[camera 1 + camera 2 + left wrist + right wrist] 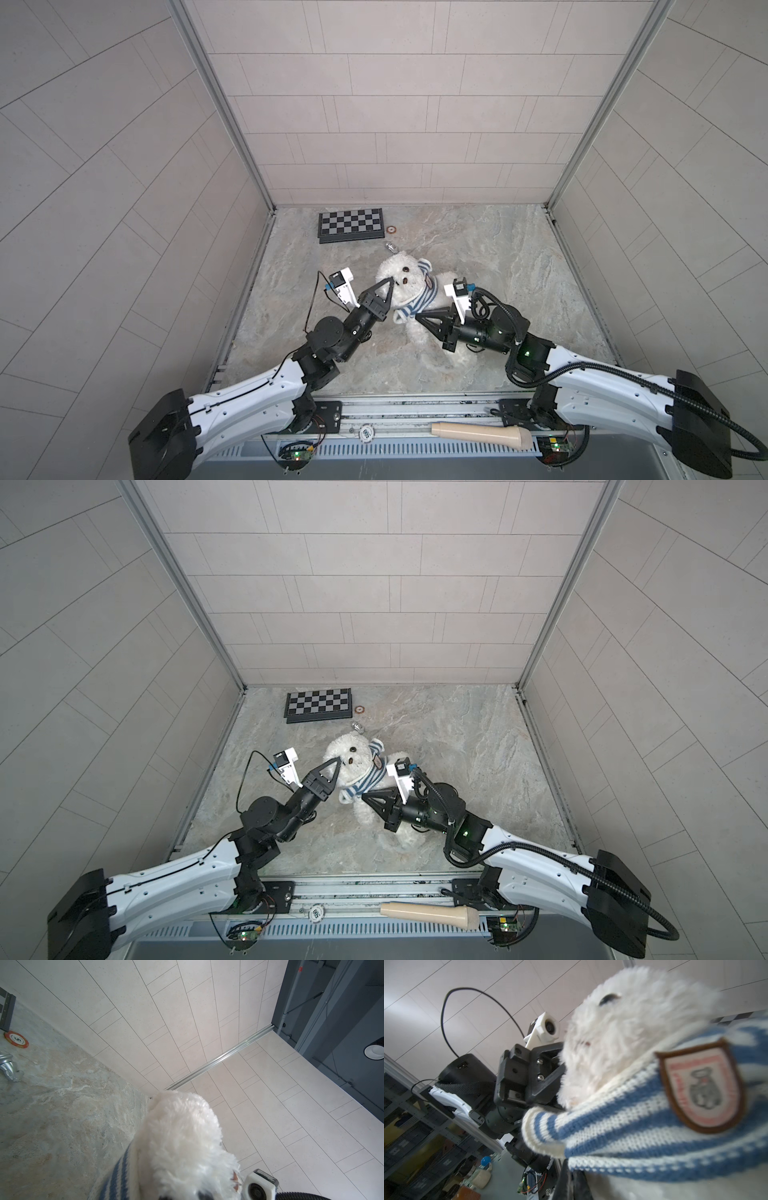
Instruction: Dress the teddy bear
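- The teddy bear (409, 293) lies face up at mid-table on the marble tabletop (519, 257). Its head points toward the chessboard (351, 224), and it sits between the two arms.
- A blue-and-white striped sweater (415, 302) is bunched around the neck and upper chest. Stripes also cover the sleeve beside the head. The belly and legs are bare fur. The sweater carries a shield badge (702, 1086).
- Left gripper (390, 282): jaws drawn together to a point, tips against the fur beside the muzzle. Whether any fur is pinched cannot be told.
- Right gripper (417, 318): jaws fully together, tips at the sweater's lower edge beside the striped sleeve. A hold on the knit cannot be confirmed.
- A red chip (391, 229) and a small silver item (390, 247) lie near the head, not touching it.
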